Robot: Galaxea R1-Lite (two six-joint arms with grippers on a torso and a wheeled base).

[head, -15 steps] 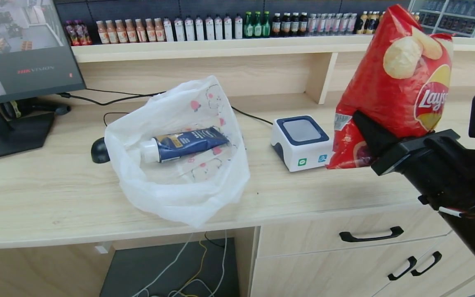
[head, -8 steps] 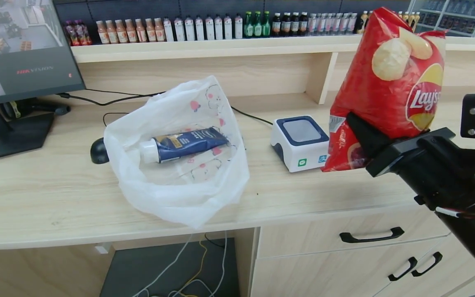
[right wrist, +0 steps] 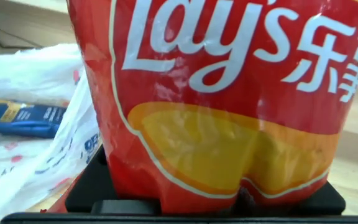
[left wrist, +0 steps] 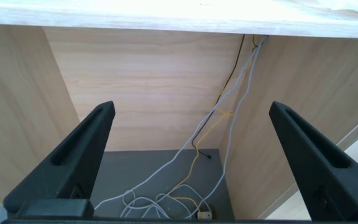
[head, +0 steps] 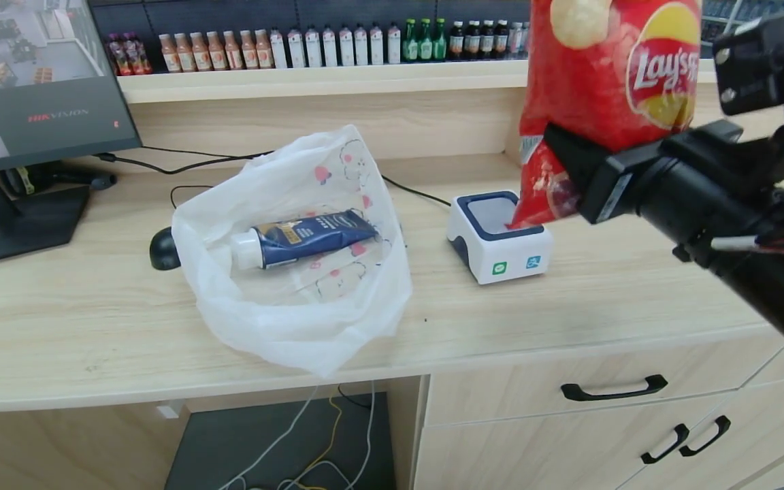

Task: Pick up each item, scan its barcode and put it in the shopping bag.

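My right gripper (head: 579, 170) is shut on a red bag of chips (head: 603, 82), held upright in the air with its lower corner just above the white barcode scanner (head: 497, 238). The same chips bag (right wrist: 222, 106) shows close up in the right wrist view. Left of the scanner the white shopping bag (head: 297, 272) lies open on the counter with a dark blue tube (head: 303, 238) inside; the bag (right wrist: 36, 137) and tube (right wrist: 23, 118) also show past the chips. My left gripper (left wrist: 191, 162) is open below the counter, facing hanging cables.
A monitor (head: 31, 82) stands at the back left with a black mouse (head: 164, 248) near the bag. A raised shelf (head: 324, 78) with a row of bottles runs along the back. Drawers with black handles (head: 613, 389) sit under the counter's right side.
My right gripper has lifted the chips bag and carried it left, from beside the scanner to over its right edge. The shopping bag and tube have not moved.
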